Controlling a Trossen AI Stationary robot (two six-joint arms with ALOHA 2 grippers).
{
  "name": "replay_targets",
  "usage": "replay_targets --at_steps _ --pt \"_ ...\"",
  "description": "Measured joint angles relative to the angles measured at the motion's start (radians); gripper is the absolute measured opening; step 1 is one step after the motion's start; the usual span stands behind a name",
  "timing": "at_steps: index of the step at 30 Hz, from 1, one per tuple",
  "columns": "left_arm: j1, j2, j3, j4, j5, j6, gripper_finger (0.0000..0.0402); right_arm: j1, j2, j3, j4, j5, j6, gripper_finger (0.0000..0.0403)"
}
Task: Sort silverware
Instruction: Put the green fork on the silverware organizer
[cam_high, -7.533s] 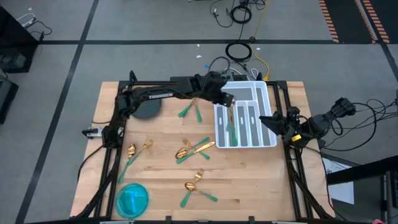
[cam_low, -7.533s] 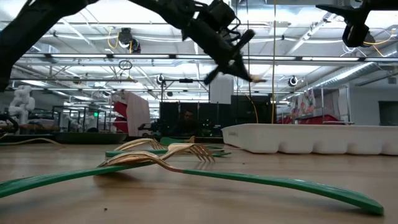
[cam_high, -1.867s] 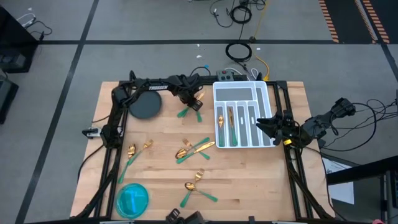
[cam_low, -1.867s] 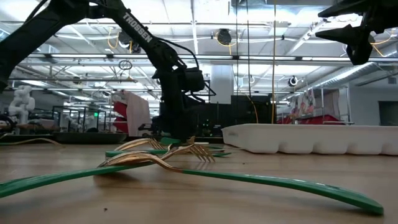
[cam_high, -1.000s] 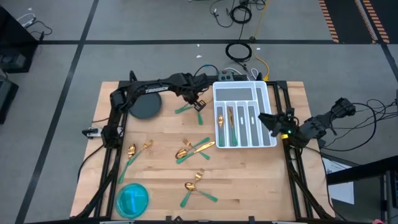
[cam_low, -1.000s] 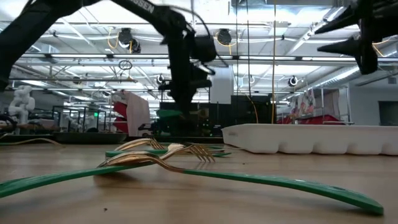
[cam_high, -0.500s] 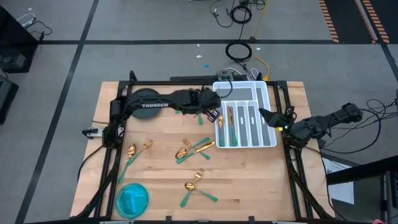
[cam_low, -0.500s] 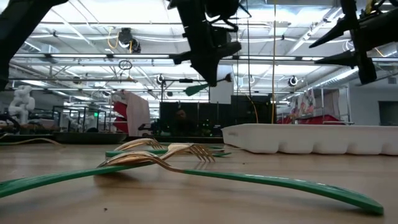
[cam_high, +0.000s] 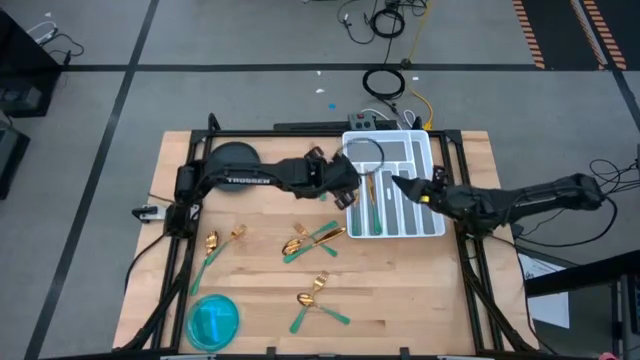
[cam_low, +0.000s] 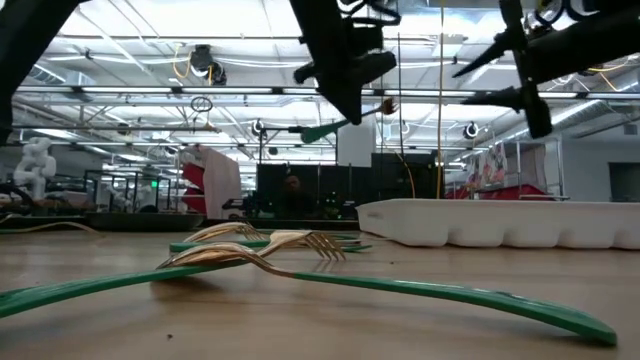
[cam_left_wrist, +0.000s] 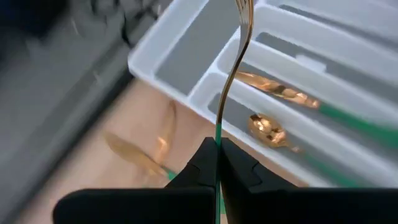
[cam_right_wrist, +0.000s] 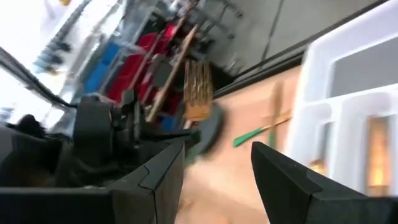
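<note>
— Which way does the fork (cam_left_wrist: 239, 46) lie from your fingers?

— Straight out ahead. My left gripper (cam_left_wrist: 217, 152) is clamped on its green handle, and its long axis runs forward, gold head hanging over the white tray (cam_high: 431, 160) near its left edge.

— And your other arm?

— My right gripper (cam_high: 398, 184) hovers open over the tray, holding nothing. The left is the one to lower the fork in, I'd say.

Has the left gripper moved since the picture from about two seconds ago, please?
Yes. In the high view the left gripper, shut on a fork, has travelled away from the dark round plate to the near edge of the white tray.
</note>
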Motion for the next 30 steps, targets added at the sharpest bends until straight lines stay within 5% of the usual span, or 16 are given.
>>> replay_targets --at_steps 6,13,22,30 --pt "-0.067 0.000 -0.001 0.003 -0.236 0.457 0.0004 -0.074 0.015 0.000 0.214 -0.218 -0.002 0.0180" --pt "-0.078 0.000 -0.033 0.046 -0.558 0.752 0.0004 -0.084 0.010 0.001 0.271 -0.242 0.064 0.0180" --pt "-0.132 0.000 -0.042 0.412 -0.561 1.146 0.0004 -0.126 0.046 0.001 0.268 -0.296 0.170 0.0180" --pt "-0.178 0.000 -0.042 0.438 -0.518 1.321 0.0004 -0.135 0.042 0.001 0.280 -0.345 0.174 0.0180"
